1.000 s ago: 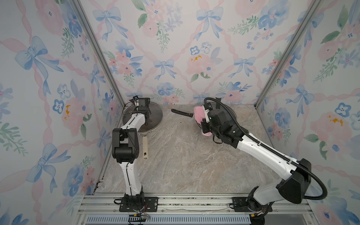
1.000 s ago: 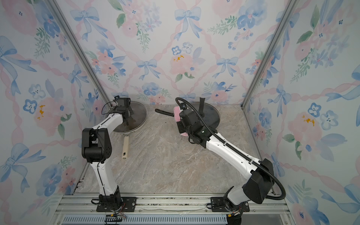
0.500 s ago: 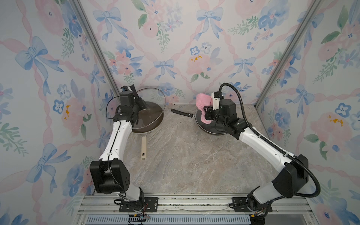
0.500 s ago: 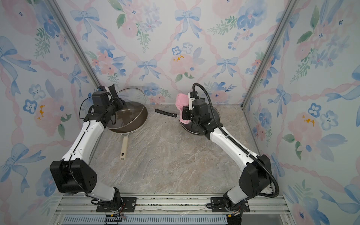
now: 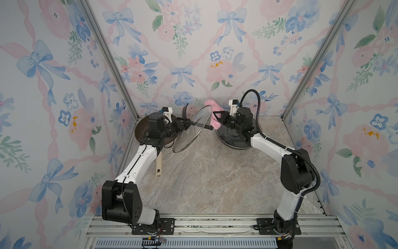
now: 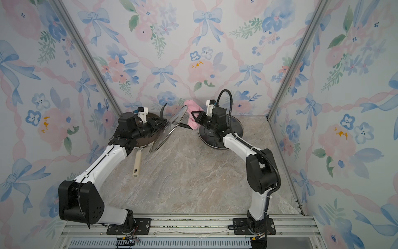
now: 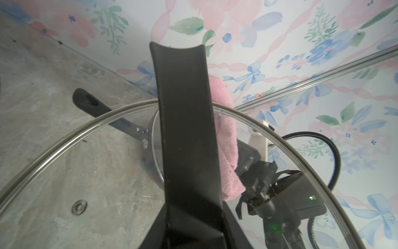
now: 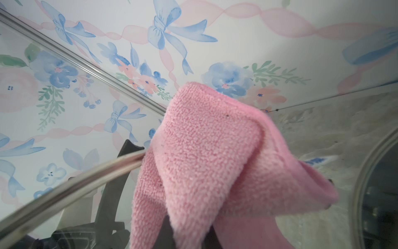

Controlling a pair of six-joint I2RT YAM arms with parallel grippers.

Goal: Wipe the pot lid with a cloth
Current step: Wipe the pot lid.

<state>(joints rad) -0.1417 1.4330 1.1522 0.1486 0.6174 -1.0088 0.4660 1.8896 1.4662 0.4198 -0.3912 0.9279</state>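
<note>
The pot lid (image 5: 191, 131) (image 6: 168, 129) is clear glass with a steel rim, and it hangs tilted on edge above the table between the two arms. My left gripper (image 5: 187, 125) (image 6: 164, 124) (image 7: 193, 232) is shut on its black arched handle (image 7: 185, 129). The cloth (image 5: 212, 107) (image 6: 191, 107) is pink and fuzzy, bunched in my shut right gripper (image 5: 215, 114) (image 6: 193, 114) (image 8: 189, 232). In the right wrist view the cloth (image 8: 211, 151) lies against the lid's upper rim (image 8: 86, 179). Through the glass in the left wrist view, the cloth (image 7: 226, 140) shows on the lid's far side.
A brown pan (image 5: 142, 129) with a beige handle (image 5: 159, 163) sits at the back left, under my left arm. A dark pan (image 5: 234, 140) sits at the back right under my right wrist, its black handle (image 7: 90, 102) pointing toward the middle. Floral walls close three sides.
My left gripper has lifted the lid off the brown pan and swung it, tilted, to the middle. My right gripper has carried the cloth back and over to the lid's rim.
</note>
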